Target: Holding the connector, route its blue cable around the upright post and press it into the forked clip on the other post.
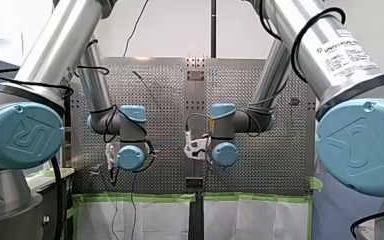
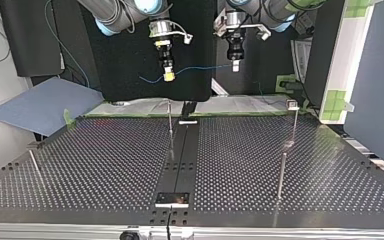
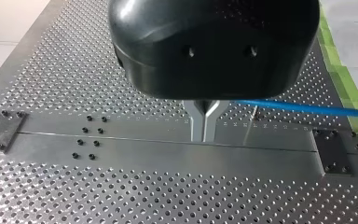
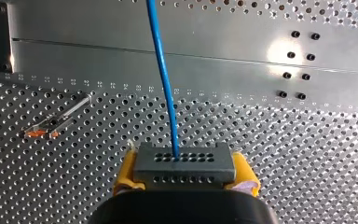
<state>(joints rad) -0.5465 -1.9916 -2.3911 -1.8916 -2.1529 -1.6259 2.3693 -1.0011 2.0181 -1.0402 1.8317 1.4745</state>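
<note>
My right end effector [image 4: 185, 173] is clenched on the grey connector [image 4: 185, 161], my left end effector [image 3: 203, 137] pinching its blue cable [image 3: 307, 108] taut (upper middle of the top view), high above the tabletop [image 2: 105, 165], I judge to clear the upright post [image 2: 170, 120].

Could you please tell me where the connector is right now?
The connector sits between the yellow pads of my right gripper, above the table in the top view's left half.
</note>
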